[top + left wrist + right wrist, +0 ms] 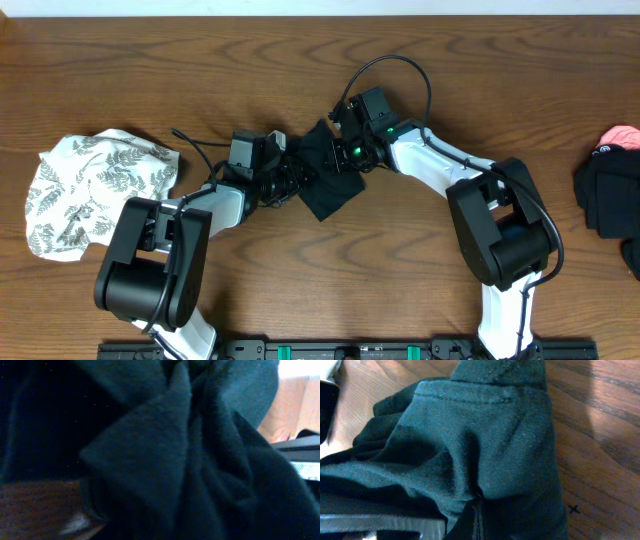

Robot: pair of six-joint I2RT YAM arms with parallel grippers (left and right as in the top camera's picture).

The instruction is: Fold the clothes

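Overhead, the black shirt lies bunched in the middle of the wooden table, squeezed between the two arms. It forms a small crumpled diamond, a little longer from the far side to the near side than across, with one loose corner pointing toward the near edge. Which end is collar and which is hem cannot be told from above.

The right gripper sits on the shirt's far right part. Its wrist camera shows the fabric drawn down into a tight crease at the fingers, so the jaws are together with cloth pinched between them. A stitched hem runs across the top of that fold, and bare wood shows to the right.

The left gripper presses at the shirt's left edge. Its wrist view is filled with dark folds, the fingers are hidden, and I cannot tell whether it grips.

A white leaf-print cloth lies well apart on the left, and a black garment with a pink piece lies at the right edge.
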